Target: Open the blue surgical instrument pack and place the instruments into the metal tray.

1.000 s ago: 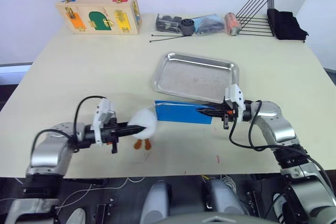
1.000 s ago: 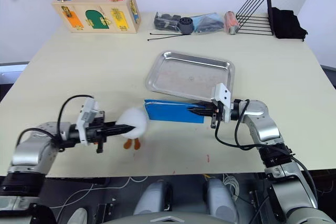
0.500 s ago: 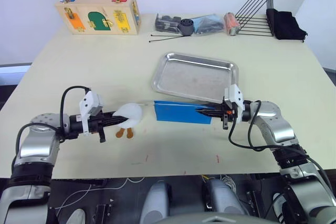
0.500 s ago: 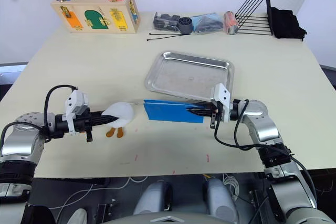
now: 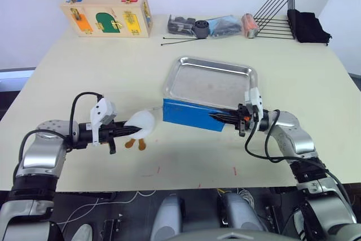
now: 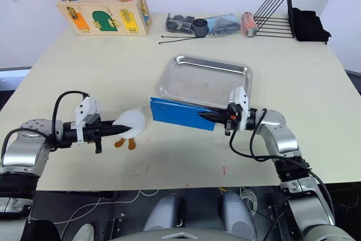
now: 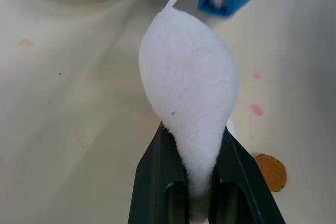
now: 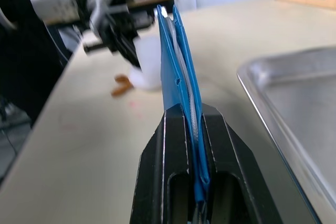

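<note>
Pack: bright blue flat cloth-like instrument pack point(image 5: 192, 115) clamped on edge in right gripper point(image 5: 227, 119) fingers | left gripper point(image 5: 131, 130) fingers pinching white fluffy pouch point(image 5: 142, 125) | shiny rectangular steel tray point(image 5: 210, 83) bare | instruments apparently inside; opening, transfer pending.

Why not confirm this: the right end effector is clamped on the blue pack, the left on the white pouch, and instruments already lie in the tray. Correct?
Not quite. The head views show the tray bare, with no instruments in it. The right end effector is clamped on the blue pack, and the left end effector on the white pouch.
</note>
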